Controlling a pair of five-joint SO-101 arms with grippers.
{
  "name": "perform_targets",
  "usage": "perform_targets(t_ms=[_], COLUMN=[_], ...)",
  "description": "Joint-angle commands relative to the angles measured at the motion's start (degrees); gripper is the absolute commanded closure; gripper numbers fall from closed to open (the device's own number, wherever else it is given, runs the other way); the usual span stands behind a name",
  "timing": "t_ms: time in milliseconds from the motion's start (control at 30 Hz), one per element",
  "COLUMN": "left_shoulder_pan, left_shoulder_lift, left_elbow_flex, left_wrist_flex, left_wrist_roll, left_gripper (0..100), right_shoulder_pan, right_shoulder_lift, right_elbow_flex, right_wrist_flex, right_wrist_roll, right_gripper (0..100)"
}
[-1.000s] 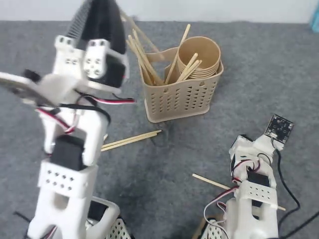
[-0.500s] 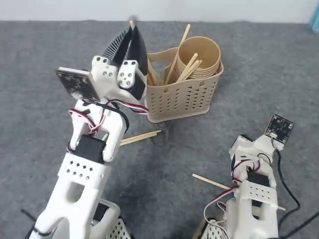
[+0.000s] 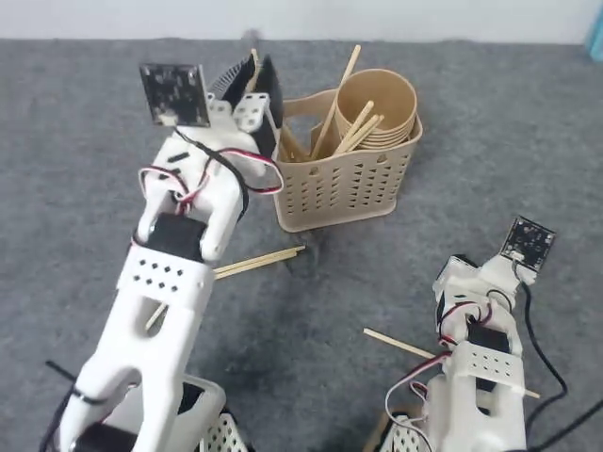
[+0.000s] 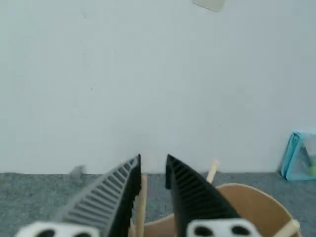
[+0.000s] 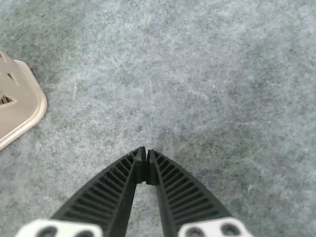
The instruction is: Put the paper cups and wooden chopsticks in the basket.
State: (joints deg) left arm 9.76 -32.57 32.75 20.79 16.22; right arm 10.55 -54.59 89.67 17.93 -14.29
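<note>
**Left tool (image 4: 154, 160) hung at the basket (image 3: 339, 193) rim with a chopstick (image 4: 140, 197).**
Its jaws stood narrowly parted around it, probably to let it drop beside the paper cups (image 3: 377, 99). Loose chopsticks (image 3: 254, 262) lay on the carpet (image 3: 75, 188). The right tool (image 5: 146, 150) rested closed and empty.

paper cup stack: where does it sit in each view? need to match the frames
High view: paper cup stack upper centre, in the right half of the basket.
Left wrist view: its rim just beyond the black finger of the left gripper.
Right wrist view: looks onto grey carpet past the right gripper.
Shared landmark: left gripper, at the basket's left end in the high view.
</note>
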Motion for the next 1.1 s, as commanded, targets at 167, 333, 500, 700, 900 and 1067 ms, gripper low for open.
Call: perform_targets(t_ms=[167, 333, 500, 700, 900, 1067], left_shoulder_pan=[-0.79, -9.76, -21.8, -30.59, -35.96, -40.18], left_shoulder_lift=[-7.56, -9.58, -9.58, -9.93, -9.93, -9.93], left_elbow_flex=[-13.93, -19.21, -20.79, -17.36, -2.59, 9.89], left_wrist_flex=[24.53, 34.64, 45.54, 60.75, 57.32, 51.16], left_wrist_roll=[2.99, 6.68, 8.97, 9.41, 9.41, 9.41], left_gripper=[71, 79, 81, 81, 81, 81], right_shoulder_pan=[-0.48, -0.48, -0.48, -0.48, -0.48, -0.48], right_shoulder_lift=[-1.54, -1.54, -1.54, -1.54, -1.54, -1.54], right_elbow_flex=[-0.7, -0.7, -0.62, -0.53, -0.44, -0.44], right_wrist_flex=[-1.19, -1.19, -1.19, -1.19, -1.01, -0.84], right_wrist_roll=[0.88, 0.88, 0.88, 0.88, 0.88, 0.88], right_gripper=[99.0, 99.0, 99.0, 99.0, 99.0, 99.0])
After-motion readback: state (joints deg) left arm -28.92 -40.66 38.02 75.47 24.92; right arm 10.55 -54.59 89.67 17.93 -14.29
